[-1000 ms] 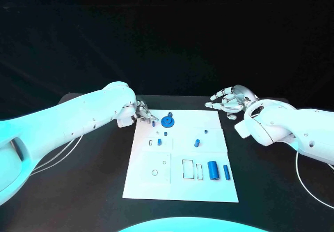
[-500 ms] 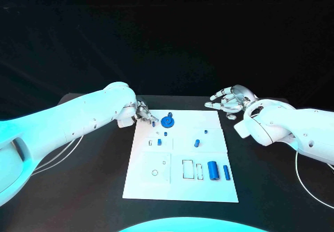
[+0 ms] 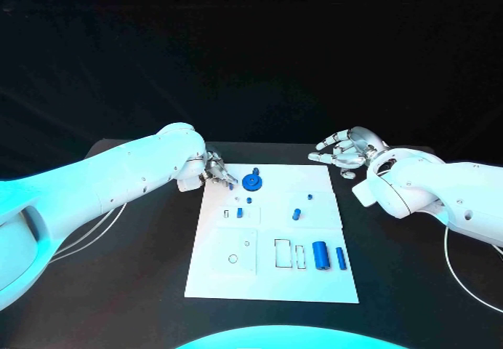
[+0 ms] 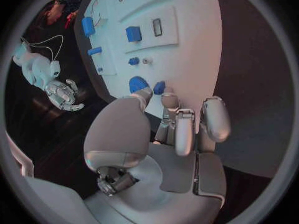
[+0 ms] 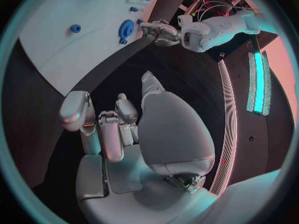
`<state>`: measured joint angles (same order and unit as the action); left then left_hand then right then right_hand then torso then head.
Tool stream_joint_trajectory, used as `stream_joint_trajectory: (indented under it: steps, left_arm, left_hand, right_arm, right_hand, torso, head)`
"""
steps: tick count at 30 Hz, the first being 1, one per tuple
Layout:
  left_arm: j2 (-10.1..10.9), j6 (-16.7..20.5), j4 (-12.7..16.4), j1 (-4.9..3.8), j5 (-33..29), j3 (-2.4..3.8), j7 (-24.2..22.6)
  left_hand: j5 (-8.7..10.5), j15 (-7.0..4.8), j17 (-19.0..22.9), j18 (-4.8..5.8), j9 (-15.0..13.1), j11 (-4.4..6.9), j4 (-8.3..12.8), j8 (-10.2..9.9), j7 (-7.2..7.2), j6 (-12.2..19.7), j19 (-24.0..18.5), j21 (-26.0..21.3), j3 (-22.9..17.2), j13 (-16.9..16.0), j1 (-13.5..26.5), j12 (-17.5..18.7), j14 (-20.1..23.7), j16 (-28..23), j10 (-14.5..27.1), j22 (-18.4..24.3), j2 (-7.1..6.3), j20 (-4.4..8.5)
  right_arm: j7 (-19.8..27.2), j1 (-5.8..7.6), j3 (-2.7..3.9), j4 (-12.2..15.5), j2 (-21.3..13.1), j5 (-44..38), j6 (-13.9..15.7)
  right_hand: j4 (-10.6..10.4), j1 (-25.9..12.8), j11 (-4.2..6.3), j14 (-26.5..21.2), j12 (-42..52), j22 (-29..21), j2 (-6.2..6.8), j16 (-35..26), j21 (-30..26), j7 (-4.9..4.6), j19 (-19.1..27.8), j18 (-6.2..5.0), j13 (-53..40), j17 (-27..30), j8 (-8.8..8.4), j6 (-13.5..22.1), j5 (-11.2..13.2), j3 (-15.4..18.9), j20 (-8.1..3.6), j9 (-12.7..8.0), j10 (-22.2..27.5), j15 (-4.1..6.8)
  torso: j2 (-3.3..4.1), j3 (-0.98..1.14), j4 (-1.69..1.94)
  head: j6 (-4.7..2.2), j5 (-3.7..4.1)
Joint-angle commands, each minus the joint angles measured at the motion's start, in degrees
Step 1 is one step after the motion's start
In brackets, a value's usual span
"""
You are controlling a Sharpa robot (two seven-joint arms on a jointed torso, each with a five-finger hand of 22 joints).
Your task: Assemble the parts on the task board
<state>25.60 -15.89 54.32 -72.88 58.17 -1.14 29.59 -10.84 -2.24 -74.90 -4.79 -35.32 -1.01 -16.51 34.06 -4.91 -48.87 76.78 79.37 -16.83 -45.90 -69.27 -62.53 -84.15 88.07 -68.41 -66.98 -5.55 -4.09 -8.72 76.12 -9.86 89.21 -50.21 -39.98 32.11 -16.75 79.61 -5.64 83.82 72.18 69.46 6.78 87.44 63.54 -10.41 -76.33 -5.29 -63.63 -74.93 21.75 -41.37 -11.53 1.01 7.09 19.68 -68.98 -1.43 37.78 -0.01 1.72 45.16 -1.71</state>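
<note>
The bench (image 3: 137, 276) is a black surface, and the white task board (image 3: 232, 280) lies flat in its middle, long side running away from the robot. Thin pale cables rest on the bench on both sides of the board: one (image 3: 89, 231) curves along the robot's left side, well apart from the board's edge, and another (image 3: 453, 270) loops on its right side. The board's far edge lies near the back edge of the bench.
</note>
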Motion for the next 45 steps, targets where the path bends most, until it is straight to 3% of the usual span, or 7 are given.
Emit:
stream_joint_trajectory:
  steps: [1, 7, 14, 20, 25, 32, 45]
  left_arm:
    - [-0.26, -0.94, -0.16, 0.0, -0.41, -0.01, -0.76]
    - [-0.31, -0.84, -0.21, 0.02, -0.59, -0.05, -0.88]
    - [-0.28, -0.08, -0.27, 0.02, -2.14, -0.07, -1.05]
    - [0.2, 1.6, -0.14, 0.02, -5.99, -0.09, -1.11]
    - [1.07, 2.15, 0.77, 0.02, -7.6, -0.1, -1.0]
    - [4.14, 3.25, 4.88, 0.01, -9.6, -0.1, -0.96]
    - [11.98, 7.51, 17.8, 0.08, -8.01, -0.16, -2.33]
  left_hand:
    - [0.09, -0.41, -11.6, -0.18, 0.09, 0.31, 0.05, 0.3, -0.02, -0.55, -0.01, 0.24, -0.34, -0.07, -0.62, -0.23, -4.74, 0.34, -0.13, -0.09, -0.06, 0.28]
    - [0.18, -0.67, -11.59, -0.17, 0.12, 0.61, 0.23, 0.63, 0.31, -0.92, 0.01, 0.26, -1.78, 0.06, -2.92, -0.24, -4.74, 0.34, -0.28, -0.16, 0.6, 0.51]
    - [0.11, -1.06, -11.59, -0.14, -0.6, 1.04, 1.39, 1.69, 0.72, -0.5, 0.01, 0.25, -8.47, 0.32, -8.09, -0.14, -4.75, 0.34, -0.6, -0.25, 1.56, 0.94]
    - [-0.07, -1.08, -11.38, -0.14, -3.11, 0.99, 4.08, 4.9, 0.69, 0.6, -0.04, 0.23, -20.53, 0.91, -7.62, 0.09, -4.69, 0.24, -0.99, -0.3, -1.61, 0.96]
    - [-0.11, -1.1, -11.17, -0.16, -4.02, 1.09, 5.6, 6.15, 0.7, 0.92, -0.07, 0.21, -24.63, 0.74, -5.97, -0.19, -4.63, 0.14, -1.33, -0.3, -2.51, 1.01]
    - [-0.33, -1.18, -11.1, -0.16, -4.8, 1.2, 7.77, 7.35, 0.79, 1.03, -0.05, 0.22, -28.57, 0.53, -3.8, -0.5, -4.61, 0.11, -1.7, -0.35, -3.63, 1.07]
    - [-1.28, -1.54, -11.91, 0.11, -5.36, 1.59, 10.82, 8.69, 1.14, 0.34, 0.89, 0.93, -33.73, -0.66, -0.52, -1.52, -4.92, 0.49, -3.26, -1.72, -5.12, 1.39]
  right_arm:
    - [0.58, -0.03, 0.01, 0.11, 0.01, -0.38, -0.66]
    - [0.56, -0.03, 0.01, 0.12, 0.0, -0.38, -0.67]
    - [0.43, -0.02, 0.01, 0.13, 0.01, -0.39, -0.77]
    - [0.19, -0.02, 0.01, 0.08, 0.0, -0.41, -0.9]
    - [0.0, -0.02, 0.01, 0.05, -0.06, -0.42, -1.02]
    - [-0.28, -0.02, 0.01, 0.04, -0.24, -0.44, -1.19]
    - [0.13, -0.03, -0.04, -0.12, -0.55, -0.44, -0.92]
  right_hand:
    - [-0.02, -0.62, 0.07, 3.86, 0.24, 0.03, -0.06, -0.3, -0.03, 0.01, 0.34, -0.88, 0.04, -6.13, 0.22, 0.41, 0.28, 0.17, 0.03, -0.08, -0.08, 0.2]
    - [-0.02, -0.62, 0.07, 3.86, 0.24, 0.03, -0.06, -0.3, -0.03, 0.01, 0.34, -0.88, 0.04, -6.13, 0.22, 0.41, 0.28, 0.17, 0.03, -0.08, -0.08, 0.2]
    - [0.0, -0.68, 0.09, 3.87, 0.32, -0.05, -0.23, -0.3, -0.16, 0.01, 0.37, -0.9, -0.01, -6.12, 0.33, 0.43, 0.28, 0.13, 0.02, -0.1, -0.16, 0.2]
    - [0.09, -0.57, 0.1, 3.87, 0.3, -0.04, -0.43, -0.31, -0.17, 0.03, 0.35, -0.9, 0.1, -6.11, 0.44, 0.46, 0.27, 0.02, 0.01, -0.14, -0.1, 0.22]
    - [0.11, -0.5, 0.1, 3.87, 0.34, -0.09, -0.48, -0.31, -0.23, 0.03, 0.37, -0.91, 0.07, -6.12, 0.48, 0.47, 0.27, -0.01, 0.01, -0.15, -0.14, 0.22]
    - [0.11, -0.49, 0.11, 3.87, 0.33, -0.06, -0.5, -0.32, -0.21, 0.03, 0.35, -0.9, 0.1, -6.1, 0.49, 0.48, 0.27, -0.03, 0.01, -0.15, -0.12, 0.22]
    - [0.12, -0.43, 0.11, 3.8, 0.14, -0.33, -0.59, -0.41, -0.57, 0.04, 0.52, -0.98, 0.43, -5.83, 0.55, 0.51, 0.28, -0.07, 0.0, -0.18, 0.13, 0.23]
  torso:
    - [0.0, -0.02, 0.03]
    - [-0.05, -0.04, 0.01]
    - [-0.06, -0.01, 0.03]
    - [-0.18, -0.05, 0.05]
    - [-0.18, -0.02, 0.06]
    - [-0.23, -0.05, 0.11]
    - [-0.09, -0.07, 0.05]
  head:
    - [0.06, 0.04]
    - [0.15, 0.02]
    - [0.19, -0.01]
    - [0.14, -0.04]
    - [0.19, -0.09]
    - [0.24, -0.06]
    - [0.21, -0.35]
